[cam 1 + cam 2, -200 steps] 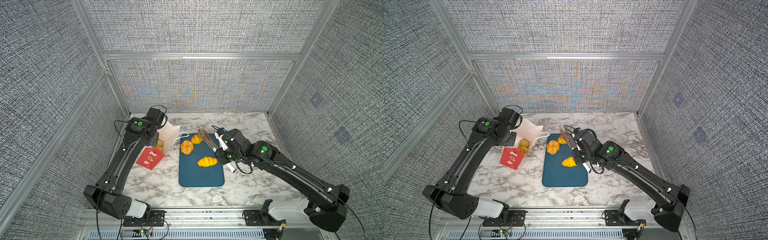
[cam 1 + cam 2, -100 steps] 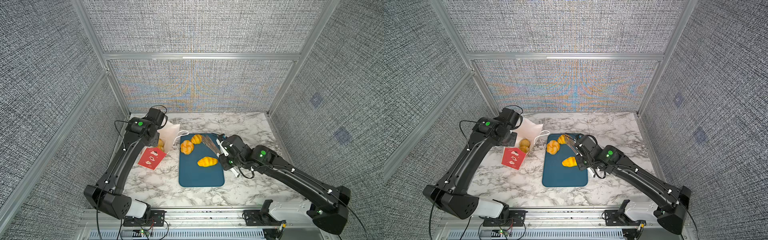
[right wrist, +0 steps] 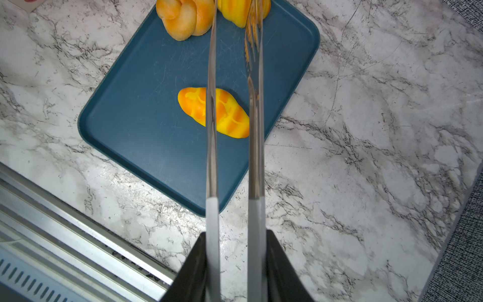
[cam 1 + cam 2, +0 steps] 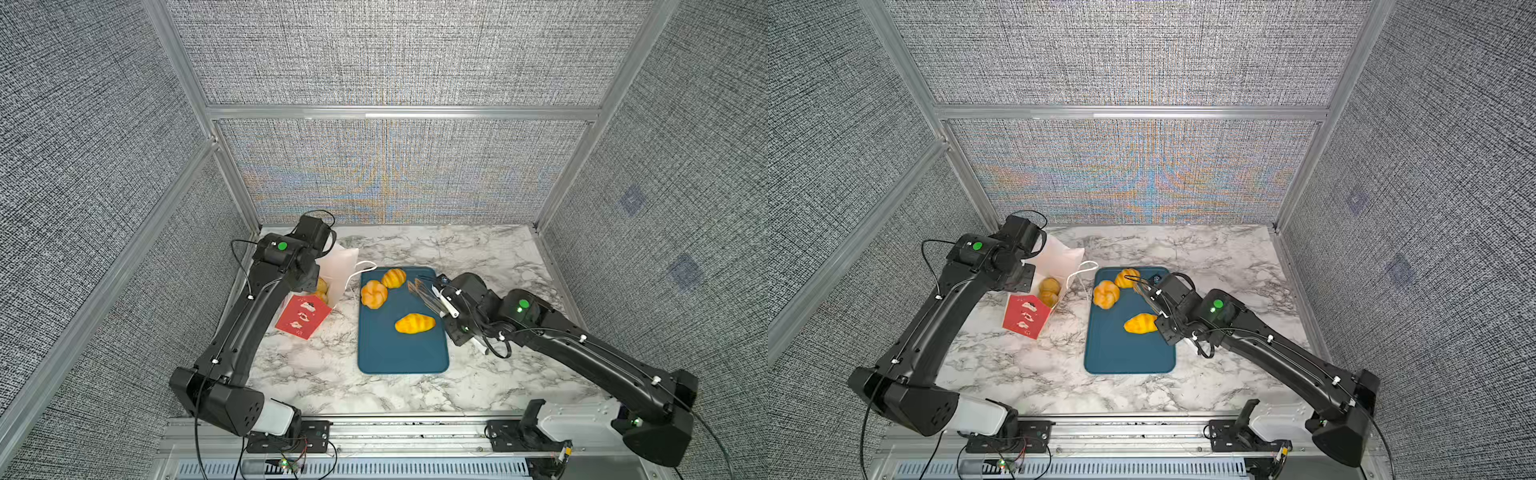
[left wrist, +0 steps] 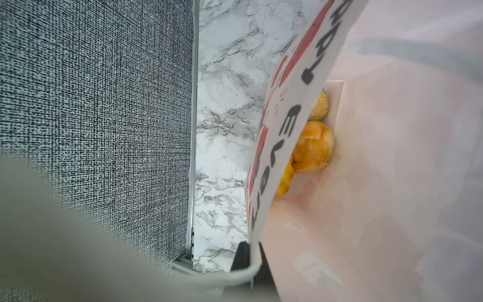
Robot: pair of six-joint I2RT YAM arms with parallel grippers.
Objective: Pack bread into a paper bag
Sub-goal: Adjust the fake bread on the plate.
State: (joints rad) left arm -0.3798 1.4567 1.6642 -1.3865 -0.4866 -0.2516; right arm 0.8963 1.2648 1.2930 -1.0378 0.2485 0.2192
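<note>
The paper bag [image 4: 303,318] [image 4: 1023,316] stands at the left of the table, red side toward the front, mouth open. Pieces of bread [image 4: 1049,291] [image 5: 313,146] lie inside it. My left gripper [image 5: 248,251] is shut on the bag's printed front panel [image 5: 287,136] and its cord handle at the rim. A knot roll [image 4: 374,294] [image 3: 184,17] and two croissants [image 4: 393,277] [image 4: 414,323] [image 3: 224,115] lie on a blue tray [image 4: 399,353] [image 3: 146,130]. My right gripper [image 3: 235,240] is shut on metal tongs [image 4: 426,293] [image 3: 211,130]. The tongs' arms stand apart above the tray, their tips by the far croissant.
The tray sits mid-table on the marble top [image 4: 498,266]. Grey panel walls [image 4: 386,174] close in the back and both sides. An aluminium rail [image 4: 374,432] runs along the front edge. The bag's loose white cord handle [image 4: 361,268] hangs toward the tray.
My right arm has sunk lower and drawn slightly toward the front, bringing the tongs down closer over the tray. The left arm and the bag have stayed put.
</note>
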